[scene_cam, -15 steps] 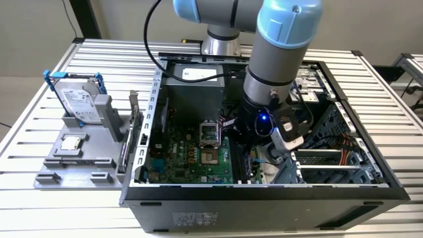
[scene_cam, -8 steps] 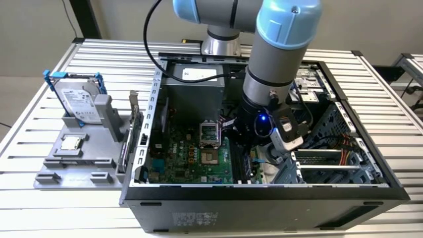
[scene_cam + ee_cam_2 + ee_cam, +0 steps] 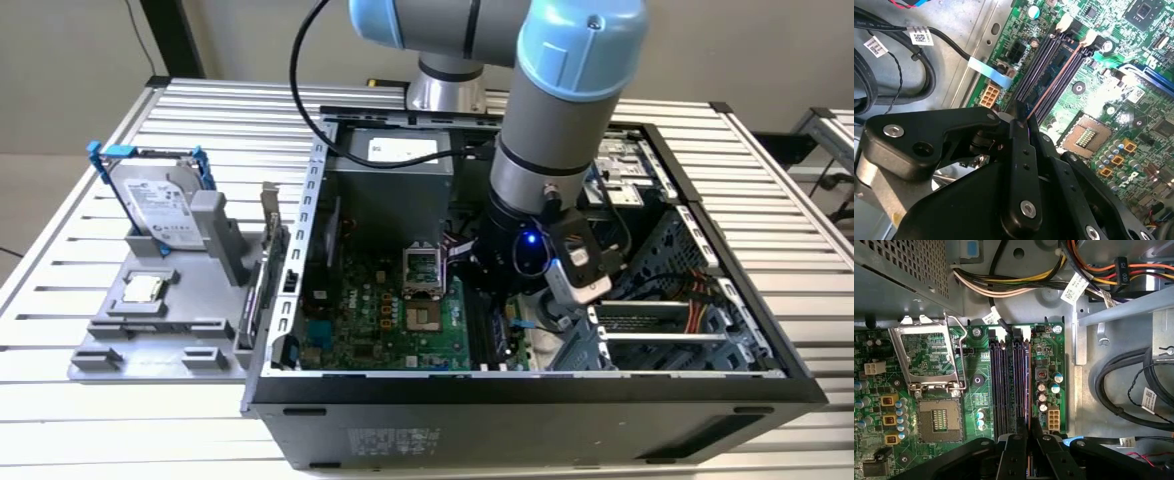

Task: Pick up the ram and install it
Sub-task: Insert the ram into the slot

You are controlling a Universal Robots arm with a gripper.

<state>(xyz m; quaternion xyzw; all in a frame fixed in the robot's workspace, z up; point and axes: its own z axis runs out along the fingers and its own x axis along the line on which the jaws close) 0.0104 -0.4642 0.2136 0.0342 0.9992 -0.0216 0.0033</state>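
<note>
The ram point(image 3: 1057, 80) is a thin dark stick standing on edge in one of the black memory slots point(image 3: 1004, 385) of the green motherboard point(image 3: 387, 320). It runs lengthwise along the slot, and its narrow upper edge point(image 3: 1027, 385) passes between my fingers. In both wrist views my gripper point(image 3: 1029, 426) is shut on the ram around its middle, directly over the slot. In the exterior view the gripper point(image 3: 527, 310) reaches down into the open computer case point(image 3: 534, 385), at the exterior view's right of the board. How deep the ram sits in the slot is hidden.
An open CPU socket point(image 3: 939, 420) with its raised metal frame point(image 3: 924, 357) lies beside the slots. Cable bundles point(image 3: 1134, 390) and a metal bracket point(image 3: 1079, 340) crowd the other side. Outside the case, a grey holder point(image 3: 174, 320) carries a silver hard drive point(image 3: 154, 205) and a small square chip point(image 3: 143, 288).
</note>
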